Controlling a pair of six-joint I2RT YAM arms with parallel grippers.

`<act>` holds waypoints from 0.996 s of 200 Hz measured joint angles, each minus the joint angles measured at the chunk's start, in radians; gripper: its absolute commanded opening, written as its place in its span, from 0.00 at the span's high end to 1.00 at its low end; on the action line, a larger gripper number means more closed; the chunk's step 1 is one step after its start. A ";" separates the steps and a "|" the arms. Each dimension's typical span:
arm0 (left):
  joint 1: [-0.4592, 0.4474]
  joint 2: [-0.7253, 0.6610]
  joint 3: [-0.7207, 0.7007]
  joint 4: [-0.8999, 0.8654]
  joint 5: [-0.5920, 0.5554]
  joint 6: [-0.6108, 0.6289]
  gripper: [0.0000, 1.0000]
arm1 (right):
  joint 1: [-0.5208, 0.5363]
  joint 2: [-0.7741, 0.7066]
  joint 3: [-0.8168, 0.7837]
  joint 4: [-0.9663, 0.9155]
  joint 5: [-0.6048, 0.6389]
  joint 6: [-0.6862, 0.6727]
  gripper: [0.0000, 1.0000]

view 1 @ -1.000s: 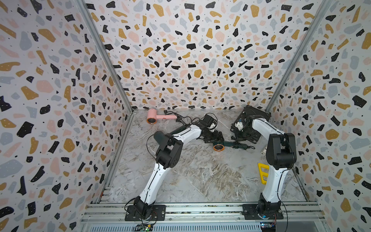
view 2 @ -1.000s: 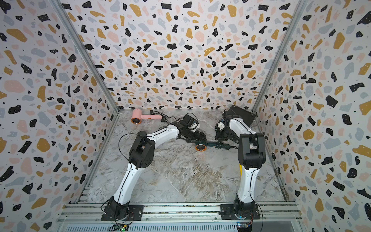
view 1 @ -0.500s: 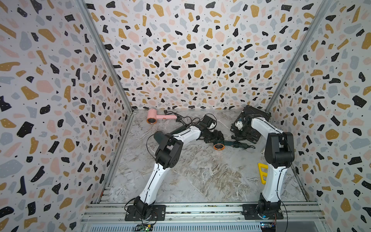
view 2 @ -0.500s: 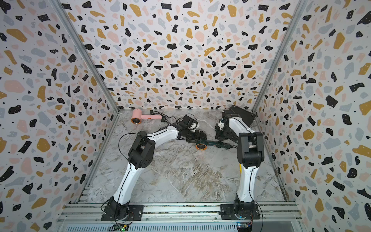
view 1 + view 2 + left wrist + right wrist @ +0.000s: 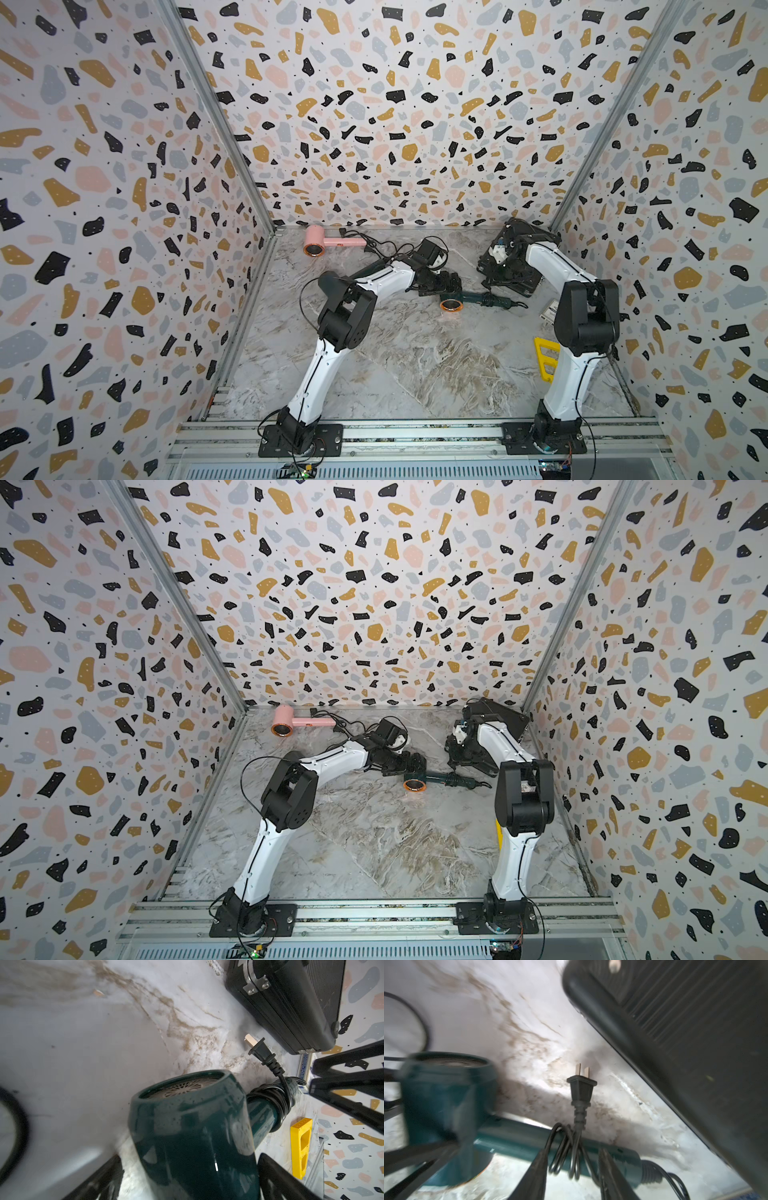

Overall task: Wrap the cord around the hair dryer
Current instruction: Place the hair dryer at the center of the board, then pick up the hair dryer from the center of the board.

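Dark green plastic hair dryer (image 5: 193,1130) lies on the marble bench (image 5: 83,1043). Its barrel sits between the fingers of the left pincer (image 5: 190,1158), which stand apart and appear clear of it. The handle runs toward the right pincer (image 5: 573,1151), also apart, straddling the black cord (image 5: 569,1159) coiled there. The two-pin plug (image 5: 581,1088) lies free just beyond. Right arm judged nearer the loose end.
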 measured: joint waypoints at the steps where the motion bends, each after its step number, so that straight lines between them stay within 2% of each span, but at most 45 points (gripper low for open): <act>1: 0.000 -0.001 0.000 -0.002 -0.001 0.002 0.01 | 0.000 -0.006 -0.003 0.001 -0.001 0.000 0.55; 47: 0.023 -0.113 0.021 -0.121 -0.114 0.105 0.01 | 0.005 -0.219 -0.080 0.038 -0.011 0.010 0.55; 83: 0.082 -0.224 0.039 -0.201 -0.209 0.174 0.01 | 0.019 -0.274 -0.207 0.082 0.000 0.035 0.48; 110: 0.185 -0.342 -0.016 -0.224 -0.287 0.205 0.01 | 0.057 -0.294 -0.333 0.127 0.017 0.081 0.44; 160: 0.485 -0.504 -0.197 -0.235 -0.413 0.199 0.01 | 0.176 -0.336 -0.443 0.179 0.033 0.111 0.41; 178: 0.538 -0.523 -0.249 -0.253 -0.474 0.197 0.01 | 0.198 -0.350 -0.458 0.180 0.035 0.112 0.34; 199: 0.554 -0.518 -0.278 -0.260 -0.526 0.197 0.01 | 0.225 -0.371 -0.461 0.174 0.048 0.107 0.28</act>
